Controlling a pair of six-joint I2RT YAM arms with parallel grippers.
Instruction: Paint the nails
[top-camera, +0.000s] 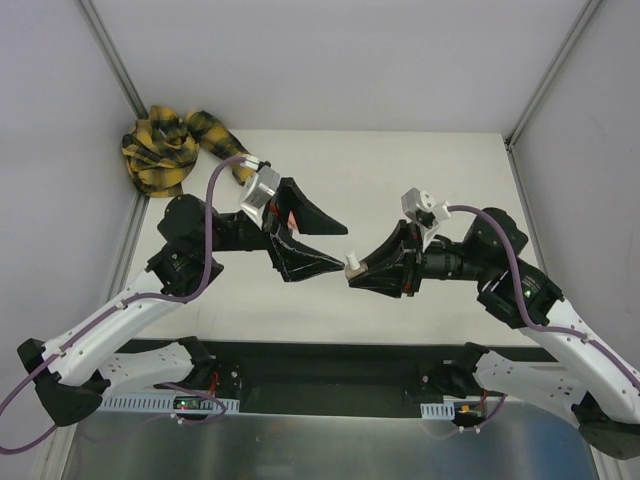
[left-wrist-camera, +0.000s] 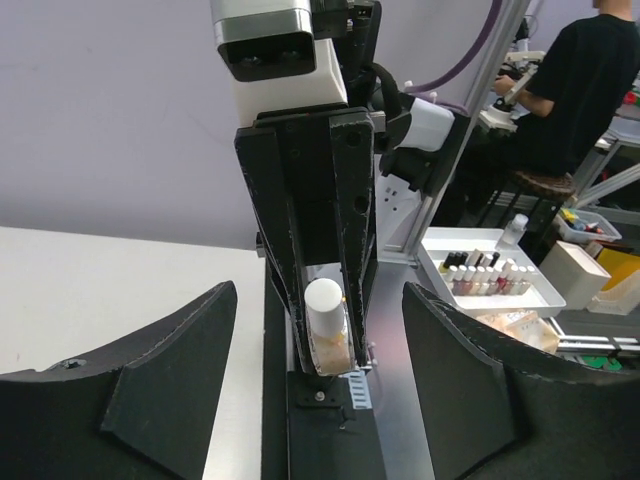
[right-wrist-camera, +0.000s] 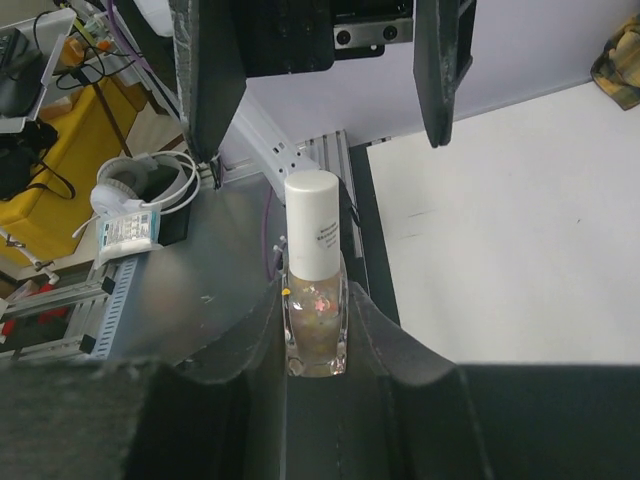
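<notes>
— Yellow-and-black plaid at the far left: what is it?

— A soft sleeve (top-camera: 165, 148), bunched into loose folds at the far left corner of the matte white worktop (top-camera: 420, 170). One end trails toward the left arm and passes under its wrist.

— And the nails?

— I cannot make them out. Whatever lies at that end of the sleeve is hidden by the wrist.

— The left gripper (top-camera: 343, 246)?

— Released. Its two black fingers are wedge-shaped and matte, with pale scuffed edges. They stand apart with nothing between them, and their tips point at the bottle, close to it.

— The bottle (right-wrist-camera: 315, 290)?

— Small and squarish, made of clear glass, with pale speckled contents. It has a smooth white cylindrical cap with a band of fine print. It sits between the two grippers, near the middle of the top view, and stands upright in the right wrist view.

— The right gripper (top-camera: 352, 275)?

— Clenched on the bottle's glass body. One black finger presses each side and the cap stands free above them.
</notes>
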